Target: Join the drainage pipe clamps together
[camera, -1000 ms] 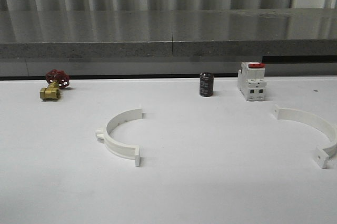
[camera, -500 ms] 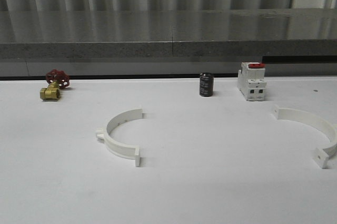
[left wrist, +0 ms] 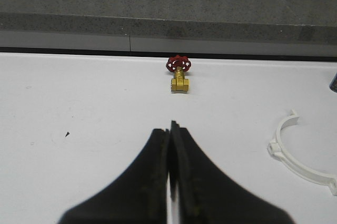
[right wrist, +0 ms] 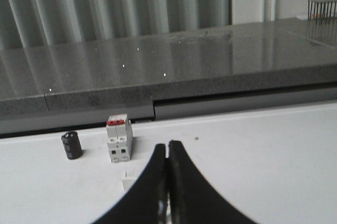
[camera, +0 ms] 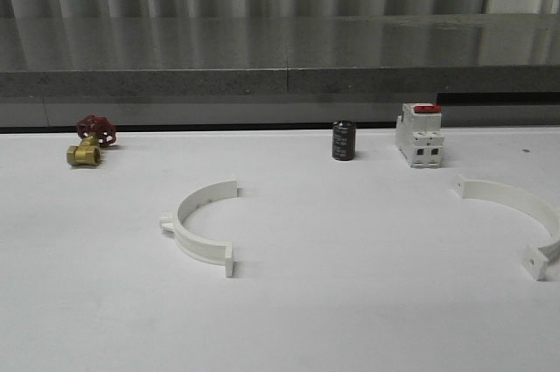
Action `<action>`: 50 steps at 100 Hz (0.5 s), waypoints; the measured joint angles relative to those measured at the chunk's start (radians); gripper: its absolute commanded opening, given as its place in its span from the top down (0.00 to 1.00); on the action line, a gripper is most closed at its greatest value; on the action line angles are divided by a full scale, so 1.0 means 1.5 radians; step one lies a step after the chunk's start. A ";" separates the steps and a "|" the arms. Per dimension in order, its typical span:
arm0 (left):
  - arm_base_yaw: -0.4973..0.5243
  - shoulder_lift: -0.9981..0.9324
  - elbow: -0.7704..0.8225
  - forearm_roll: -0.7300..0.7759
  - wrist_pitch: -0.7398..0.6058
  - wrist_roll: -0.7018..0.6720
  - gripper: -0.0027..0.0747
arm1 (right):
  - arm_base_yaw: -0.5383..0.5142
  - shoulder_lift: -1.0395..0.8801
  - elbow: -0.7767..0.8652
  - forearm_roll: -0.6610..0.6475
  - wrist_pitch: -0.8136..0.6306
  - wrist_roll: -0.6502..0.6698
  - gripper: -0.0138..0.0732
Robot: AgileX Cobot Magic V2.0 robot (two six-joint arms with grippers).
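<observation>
White plastic half-ring clamps lie well apart on the matte table [camera: 350,302]: left clamp [camera: 199,225] lower left of centre, right clamp [camera: 518,219] at the right edge. Left gripper [left wrist: 169,145] and right gripper [right wrist: 167,163] are both closed, empty.

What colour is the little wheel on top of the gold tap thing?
The wheel on the brass valve is dark red, showing best in the left wrist view.
</observation>
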 measured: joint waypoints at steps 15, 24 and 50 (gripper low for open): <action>0.000 0.000 0.000 0.000 0.000 0.000 0.99 | 0.000 0.091 -0.108 0.000 0.094 0.000 0.92; 0.000 0.000 0.000 0.000 0.000 0.000 0.99 | 0.000 0.178 -0.189 0.000 0.181 0.000 0.92; 0.000 0.000 0.000 0.000 0.000 0.000 0.99 | 0.000 0.482 -0.419 -0.006 0.368 0.000 0.92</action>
